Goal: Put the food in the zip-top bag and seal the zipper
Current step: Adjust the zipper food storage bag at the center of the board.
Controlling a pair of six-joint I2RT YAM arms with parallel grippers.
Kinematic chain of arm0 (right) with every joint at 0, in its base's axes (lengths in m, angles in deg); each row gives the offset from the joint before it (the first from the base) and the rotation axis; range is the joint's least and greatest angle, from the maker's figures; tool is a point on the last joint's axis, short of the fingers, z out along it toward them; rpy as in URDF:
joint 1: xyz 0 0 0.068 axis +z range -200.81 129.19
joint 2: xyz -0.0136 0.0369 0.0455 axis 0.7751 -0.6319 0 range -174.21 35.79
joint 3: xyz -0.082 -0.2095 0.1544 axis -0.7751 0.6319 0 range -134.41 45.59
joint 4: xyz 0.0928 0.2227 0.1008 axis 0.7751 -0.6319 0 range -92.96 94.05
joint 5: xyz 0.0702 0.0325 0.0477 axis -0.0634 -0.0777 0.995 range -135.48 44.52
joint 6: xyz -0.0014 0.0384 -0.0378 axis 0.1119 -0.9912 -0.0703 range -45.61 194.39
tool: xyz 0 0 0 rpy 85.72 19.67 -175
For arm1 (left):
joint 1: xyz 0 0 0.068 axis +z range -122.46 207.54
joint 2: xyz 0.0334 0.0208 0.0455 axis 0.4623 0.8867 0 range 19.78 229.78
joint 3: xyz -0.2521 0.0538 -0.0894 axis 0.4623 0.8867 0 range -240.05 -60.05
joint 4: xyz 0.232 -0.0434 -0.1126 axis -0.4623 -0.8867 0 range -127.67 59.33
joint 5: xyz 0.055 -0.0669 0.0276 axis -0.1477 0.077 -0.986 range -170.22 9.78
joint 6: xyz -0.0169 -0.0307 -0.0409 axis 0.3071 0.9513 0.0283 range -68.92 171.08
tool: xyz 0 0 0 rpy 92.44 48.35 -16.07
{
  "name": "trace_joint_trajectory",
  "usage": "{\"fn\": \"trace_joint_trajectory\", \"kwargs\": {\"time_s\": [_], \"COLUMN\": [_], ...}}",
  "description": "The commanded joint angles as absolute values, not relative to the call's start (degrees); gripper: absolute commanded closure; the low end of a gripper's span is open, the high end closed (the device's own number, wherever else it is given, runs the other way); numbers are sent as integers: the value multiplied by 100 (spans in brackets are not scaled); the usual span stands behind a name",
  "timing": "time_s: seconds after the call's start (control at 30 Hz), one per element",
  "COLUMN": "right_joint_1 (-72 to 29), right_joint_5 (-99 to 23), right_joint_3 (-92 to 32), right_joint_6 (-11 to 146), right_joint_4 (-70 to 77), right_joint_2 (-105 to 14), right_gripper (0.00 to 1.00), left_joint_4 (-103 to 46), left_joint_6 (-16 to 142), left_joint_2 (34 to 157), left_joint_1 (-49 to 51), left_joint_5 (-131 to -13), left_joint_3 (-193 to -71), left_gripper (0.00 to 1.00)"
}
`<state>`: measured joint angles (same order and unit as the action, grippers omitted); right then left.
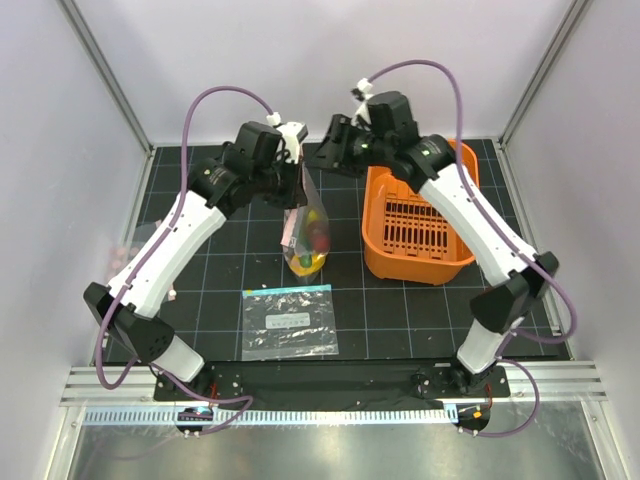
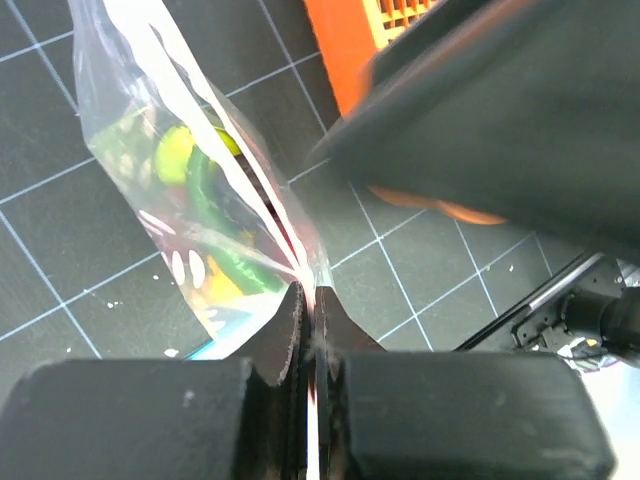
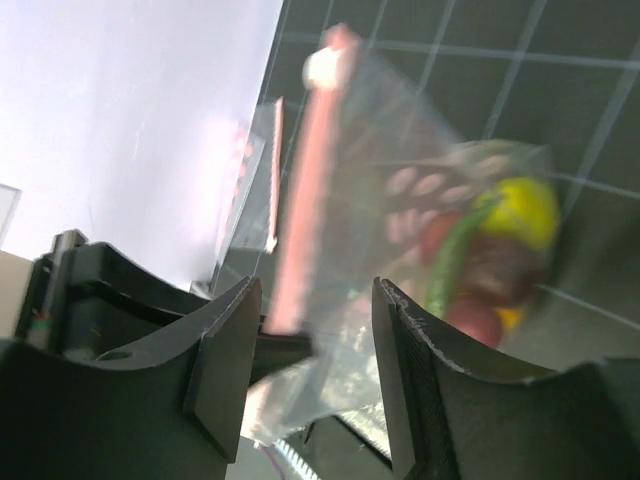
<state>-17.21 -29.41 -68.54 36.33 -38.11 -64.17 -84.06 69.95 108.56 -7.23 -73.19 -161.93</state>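
Black gridded mat (image 1: 420,315) carries an orange basket (image 1: 372,235) at right, with bare floor between it and the hanging bag (image 1: 310,215), whose food (image 1: 306,260) sags at the bottom near the mat. At the bag's top edge the left gripper (image 2: 310,312) is clamped on the zipper (image 3: 303,205). The right gripper (image 3: 315,300) has its fingers apart either side of that pink strip.

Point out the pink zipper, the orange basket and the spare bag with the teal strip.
zipper (image 3: 310,180): right wrist view, middle of the pink strip.
orange basket (image 1: 412,268): top view, its near wall.
teal-strip bag (image 1: 289,323): top view, centre of the flat bag.
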Motion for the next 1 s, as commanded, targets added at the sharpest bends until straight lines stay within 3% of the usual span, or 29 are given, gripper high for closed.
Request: {"fn": "trace_joint_trajectory", "kwargs": {"time_s": [0.0, 0.13, 0.27, 0.47, 0.7, 0.97], "right_joint_1": [-2364, -3269, -3429, -3446, -3657, -3816], "right_joint_5": [-2811, -1355, -508, -225, 941, 2297], "right_joint_3": [-6008, -5268, -4935, -3969, -4300, -4053], "right_joint_6": [3757, 3510, 4305, 5259, 5533, 4697], "right_joint_4": [-2440, -1355, -898, 157, 17, 2127], "right_joint_2": [-5396, -5262, -5263, -4718, -4955, -5060], "right_gripper": [44, 43, 40, 33, 19, 12], "left_joint_4": [-8192, -7858, -7472, -6364, -6187, -6196], "left_joint_6": [6769, 6926, 7366, 7288, 6655, 7181], "left_joint_2": [10741, 10724, 10452, 9688, 9072, 8975], "left_joint_1": [-727, -727, -735, -735, -735, -735], "left_joint_5": [-6899, -6195, -6527, -5503, -4877, -3058], "left_joint_3": [-16533, -16517, -16254, -15516, -15146, -15224], "left_gripper": [100, 100, 100, 100, 100, 100]}}
